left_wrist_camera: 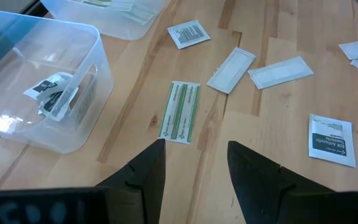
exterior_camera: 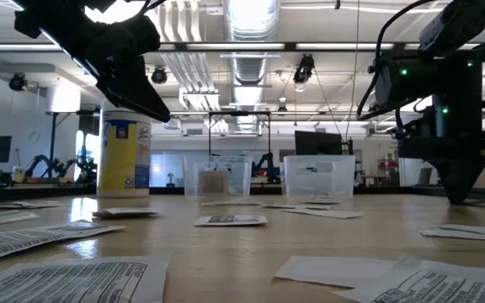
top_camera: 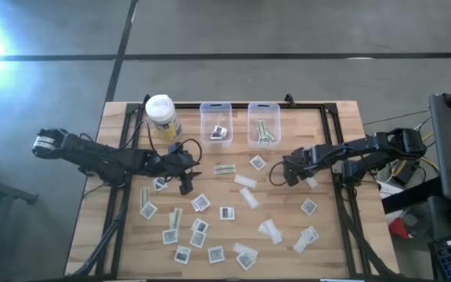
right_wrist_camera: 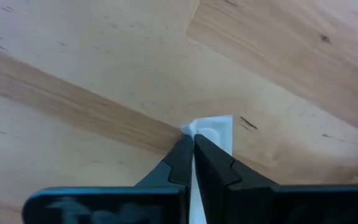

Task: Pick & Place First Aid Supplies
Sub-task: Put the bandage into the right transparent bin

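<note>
Roughly twenty-five flat white packets [top_camera: 226, 212] lie scattered over the wooden tabletop [top_camera: 335, 243], most of them in the near half; about a dozen are square with a dark printed patch, the rest narrow strips. Mid-table on the right, the right tool [top_camera: 304, 171] is down at the surface with its fingers pinched together on the edge of one white strip [right_wrist_camera: 215, 132], which lies flat on the wood. Level with it on the left, the left tool [top_camera: 188, 182] hangs above the tabletop with its two fingers spread and nothing between them; a green-striped strip [left_wrist_camera: 180, 111] lies just ahead of it. At the far edge stand two clear bins: the left bin [top_camera: 216, 123] holds a couple of overlapping square packets, the right bin [top_camera: 264, 124] a few greenish strips. One yellow canister [top_camera: 161, 117] with a white lid stands left of the bins.
</note>
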Action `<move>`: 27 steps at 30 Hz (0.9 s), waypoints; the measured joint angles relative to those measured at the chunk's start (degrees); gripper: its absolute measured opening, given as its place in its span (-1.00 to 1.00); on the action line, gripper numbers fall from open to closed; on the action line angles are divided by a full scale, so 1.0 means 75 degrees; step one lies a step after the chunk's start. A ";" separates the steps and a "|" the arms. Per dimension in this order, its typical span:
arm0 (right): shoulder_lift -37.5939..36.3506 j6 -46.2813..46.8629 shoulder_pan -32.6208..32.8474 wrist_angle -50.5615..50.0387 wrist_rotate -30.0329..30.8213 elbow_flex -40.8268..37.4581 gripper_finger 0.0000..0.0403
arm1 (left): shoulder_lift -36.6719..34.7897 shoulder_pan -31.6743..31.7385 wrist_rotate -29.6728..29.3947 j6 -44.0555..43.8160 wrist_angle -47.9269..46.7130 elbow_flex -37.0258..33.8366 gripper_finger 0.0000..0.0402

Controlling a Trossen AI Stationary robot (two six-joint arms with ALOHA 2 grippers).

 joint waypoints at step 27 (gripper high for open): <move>0.0015 -0.2592 0.0015 -0.0284 -0.0103 0.2455 -0.96 | 0.0000 0.0000 0.0000 -0.0005 -0.0032 0.0000 -0.18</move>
